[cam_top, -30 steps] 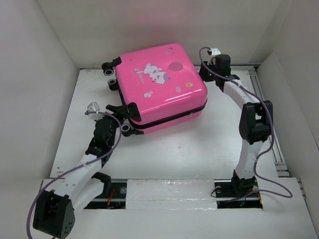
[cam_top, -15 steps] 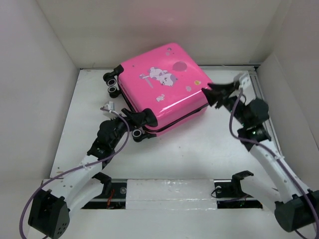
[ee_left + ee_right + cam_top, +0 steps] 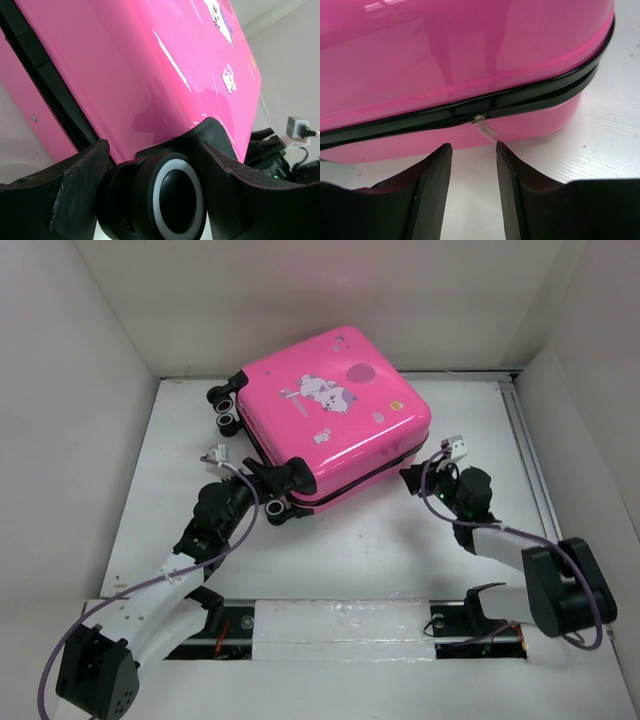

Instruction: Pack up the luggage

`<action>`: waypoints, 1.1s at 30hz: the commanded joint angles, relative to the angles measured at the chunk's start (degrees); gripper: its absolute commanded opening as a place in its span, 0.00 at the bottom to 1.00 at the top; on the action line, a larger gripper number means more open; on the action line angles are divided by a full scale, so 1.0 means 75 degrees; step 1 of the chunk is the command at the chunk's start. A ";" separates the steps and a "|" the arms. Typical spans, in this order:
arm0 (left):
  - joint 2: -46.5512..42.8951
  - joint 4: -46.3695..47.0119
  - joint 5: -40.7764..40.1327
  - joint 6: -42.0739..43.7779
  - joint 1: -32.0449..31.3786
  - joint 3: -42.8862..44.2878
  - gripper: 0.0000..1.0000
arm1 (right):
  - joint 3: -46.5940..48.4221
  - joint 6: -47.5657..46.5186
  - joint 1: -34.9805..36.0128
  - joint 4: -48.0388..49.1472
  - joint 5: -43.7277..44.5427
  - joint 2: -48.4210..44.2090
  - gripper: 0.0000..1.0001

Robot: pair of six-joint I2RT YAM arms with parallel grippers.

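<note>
We are showing our left arm [image 3: 160, 580] and right arm [image 3: 497, 538] as white, rounded link shells joined by blocky black joint housings [image 3: 562, 588]. Each of us is carrying a thin purple cable [image 3: 110, 600] that is looping loosely alongside the links and ending in a small white plug [image 3: 216, 454] near the wrist. The left gripper [image 3: 151, 147] and right gripper [image 3: 473, 145] are presenting matte black, wedge-shaped fingers [image 3: 432, 192] with slightly rough, chamfered edges. A tiny green light [image 3: 274, 176] is glowing on the right wrist's black body.
</note>
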 commanded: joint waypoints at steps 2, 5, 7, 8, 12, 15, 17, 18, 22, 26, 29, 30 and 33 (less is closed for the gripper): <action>-0.0202 0.0708 0.0441 -0.0244 -0.0069 0.0479 0.00 | 0.0509 0.0019 -0.0396 0.1861 -0.0924 0.1059 0.47; -0.0201 0.0708 0.0442 -0.0244 -0.0069 0.0479 0.00 | 0.0604 0.0100 -0.0549 0.2259 -0.1008 0.1437 0.47; -0.0201 0.0708 0.0442 -0.0244 -0.0069 0.0479 0.00 | 0.0698 0.0101 -0.0549 0.2342 -0.1241 0.1590 0.47; -0.0201 0.0708 0.0442 -0.0244 -0.0069 0.0479 0.00 | 0.0918 0.0101 -0.0549 0.2342 -0.1381 0.1718 0.45; -0.0130 0.0708 0.0442 -0.0244 -0.0069 0.0479 0.00 | 0.1084 -0.0075 -0.0549 0.2342 -0.1723 0.1895 0.43; -0.0061 0.0708 0.0442 -0.0244 -0.0069 0.0479 0.00 | 0.1248 -0.0145 -0.0549 0.2131 -0.1804 0.2070 0.40; -0.0060 0.0708 0.0442 -0.0244 -0.0069 0.0479 0.00 | 0.1318 -0.0145 -0.0549 0.2212 -0.1805 0.2188 0.38; -0.0060 0.0708 0.0442 -0.0244 -0.0069 0.0479 0.00 | 0.1319 -0.0076 -0.0549 0.2213 -0.1805 0.2292 0.38; 0.0092 0.0873 0.0524 -0.0326 -0.0069 0.0479 0.00 | 0.1319 -0.0005 -0.0549 0.2470 -0.1805 0.2492 0.30; 0.0163 0.0943 0.0524 -0.0326 -0.0069 0.0550 0.00 | 0.1319 0.0066 -0.0549 0.2553 -0.1805 0.2632 0.11; 0.0163 0.0943 0.0524 -0.0326 -0.0069 0.0550 0.00 | 0.1319 0.0148 -0.0549 0.2553 -0.1665 0.2633 0.00; 0.0163 0.0943 0.0524 -0.0326 -0.0069 0.0550 0.00 | 0.1319 0.0148 -0.0549 0.2553 -0.1664 0.2633 0.00; 0.0233 0.1036 0.0524 -0.0326 -0.0069 0.0550 0.00 | 0.1319 0.0148 -0.0468 0.2553 -0.1664 0.2633 0.00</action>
